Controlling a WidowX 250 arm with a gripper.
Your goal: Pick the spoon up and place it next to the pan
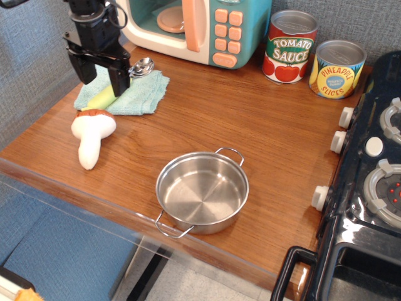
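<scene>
Near the worktop's left edge, a white mushroom-shaped toy (89, 139) with an orange band is lying on the wood, its stem pointing toward the front edge. Just behind it, toward the back-left corner, a light blue-green folded cloth (135, 94) is lying flat, and the spoon (123, 83) is resting on it, its yellow-green handle slanting toward the left edge and its shiny bowl pointing toward the back edge. The black gripper (99, 78) is hanging right over the handle with its two fingers standing apart, one on each side of it; whether they are touching the handle cannot be told. At the back edge a teal toy microwave (213, 25) is standing. The pan (202, 192) is sitting near the front edge, well apart from the spoon. Toward the back-right corner, a tomato sauce tin (289, 47) and a pineapple slices tin (338, 69) are standing side by side.
</scene>
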